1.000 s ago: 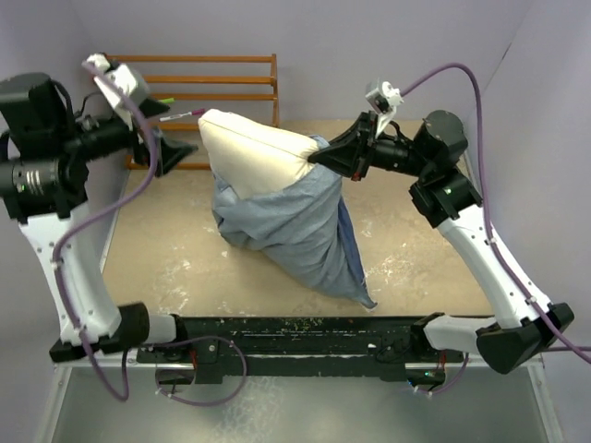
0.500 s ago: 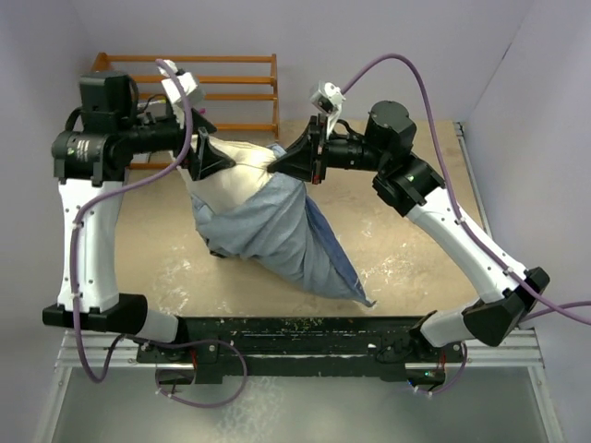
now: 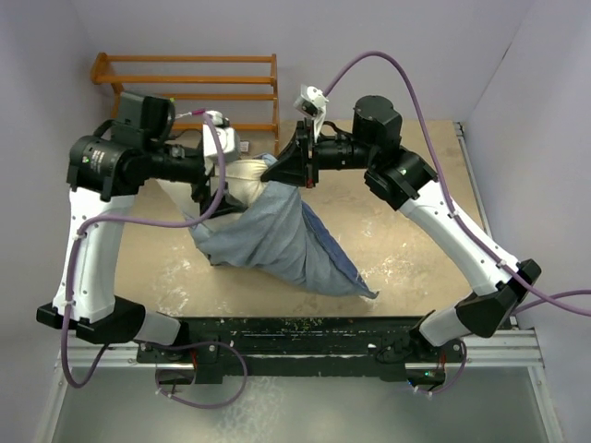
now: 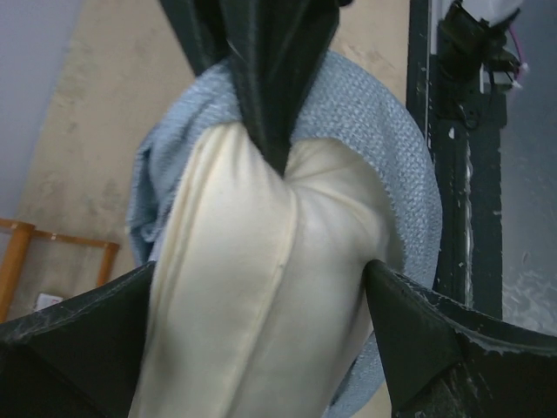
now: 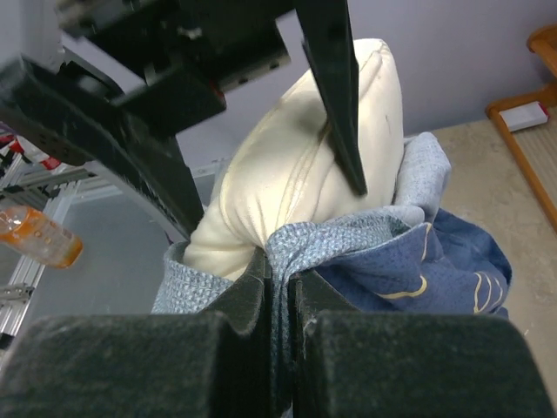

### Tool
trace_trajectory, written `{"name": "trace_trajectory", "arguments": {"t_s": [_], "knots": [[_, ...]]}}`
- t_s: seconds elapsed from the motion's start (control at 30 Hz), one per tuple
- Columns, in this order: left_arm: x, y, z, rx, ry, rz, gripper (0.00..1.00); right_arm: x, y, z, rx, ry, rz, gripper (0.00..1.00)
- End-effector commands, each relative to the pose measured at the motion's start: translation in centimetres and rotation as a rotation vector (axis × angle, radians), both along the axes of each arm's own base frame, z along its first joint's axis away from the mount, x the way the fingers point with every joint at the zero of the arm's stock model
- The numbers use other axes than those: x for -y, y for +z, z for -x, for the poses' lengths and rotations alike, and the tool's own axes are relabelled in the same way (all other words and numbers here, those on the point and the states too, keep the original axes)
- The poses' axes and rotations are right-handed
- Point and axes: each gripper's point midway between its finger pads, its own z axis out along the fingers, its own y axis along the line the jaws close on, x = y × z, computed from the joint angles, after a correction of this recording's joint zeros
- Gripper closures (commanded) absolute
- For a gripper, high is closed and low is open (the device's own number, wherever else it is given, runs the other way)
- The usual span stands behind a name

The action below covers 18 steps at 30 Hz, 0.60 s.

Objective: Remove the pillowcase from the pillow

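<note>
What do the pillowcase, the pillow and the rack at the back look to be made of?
The pillowcase: soft woven or knitted cloth, matte; a coarse weave shows on its pale inside. The pillow: smooth cream fabric, slight sheen, with a sewn seam; filling unseen. The rack: apparently wood, orange-brown finish.

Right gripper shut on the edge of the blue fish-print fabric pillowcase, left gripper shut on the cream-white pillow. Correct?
No. The left gripper is open, not shut: the left wrist view shows its fingers spread either side of the cream-white pillow. The right gripper is shut on the blue fabric pillowcase edge, as stated.
</note>
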Motion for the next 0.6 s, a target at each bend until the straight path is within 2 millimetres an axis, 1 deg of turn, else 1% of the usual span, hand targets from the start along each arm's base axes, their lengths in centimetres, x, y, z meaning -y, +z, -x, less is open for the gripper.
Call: {"name": "trace_trajectory", "arguments": {"t_s": [0.0, 0.07, 0.1, 0.13, 0.2, 0.23, 0.27, 0.3, 0.33, 0.37, 0.4, 0.5, 0.53, 0.57], "knots": [[-0.4, -3.6, 2.0, -0.042, -0.055, -0.111, 0.03, 0.3, 2.9, 0.0, 0.097, -0.012, -0.047, 1.0], [-0.7, -3.6, 1.8, -0.006, -0.036, -0.116, 0.1, 0.3, 3.2, 0.1, 0.102, -0.012, -0.049, 1.0], [-0.8, -3.5, 1.9, 0.006, -0.033, -0.117, 0.18, 0.3, 3.4, 0.1, 0.104, -0.018, -0.051, 1.0], [-0.8, -3.5, 1.9, 0.008, -0.032, -0.119, 0.3, 0.3, 3.4, -0.1, 0.101, -0.036, -0.05, 1.0], [-1.0, -3.4, 1.7, 0.019, -0.017, -0.127, 0.75, 0.5, 3.5, -0.6, 0.086, -0.077, -0.055, 1.0], [-1.2, -3.2, 1.4, 0.03, 0.004, -0.131, 0.93, 0.8, 3.4, -1.0, 0.076, -0.109, -0.057, 0.98], [-1.5, -3.0, 0.9, 0.055, 0.037, -0.137, 1.0, 1.1, 3.2, -1.6, 0.068, -0.148, -0.056, 0.95], [-1.9, -2.6, 0.5, 0.09, 0.074, -0.137, 1.0, 1.6, 3.0, -2.0, 0.051, -0.186, -0.059, 0.88], [-2.3, -2.3, 0.2, 0.126, 0.106, -0.14, 1.0, 2.0, 3.1, -2.3, 0.041, -0.215, -0.08, 0.75], [-2.7, -1.8, -0.1, 0.174, 0.137, -0.135, 1.0, 2.6, 3.0, -2.3, 0.023, -0.234, -0.101, 0.64], [-3.0, -1.5, -0.3, 0.212, 0.164, -0.131, 1.0, 3.1, 2.2, -2.2, -0.004, -0.245, -0.11, 0.59], [-3.7, -0.6, -0.3, 0.289, 0.206, -0.121, 1.0, 4.6, 3.0, -0.5, -0.007, -0.254, -0.197, 0.51], [-3.8, -0.5, -0.2, 0.289, 0.209, -0.12, 1.0, 5.2, 3.4, 0.3, -0.004, -0.25, -0.221, 0.51], [-3.8, -0.5, -0.1, 0.283, 0.208, -0.121, 1.0, 5.3, 3.2, 0.6, -0.014, -0.249, -0.227, 0.51]]}}
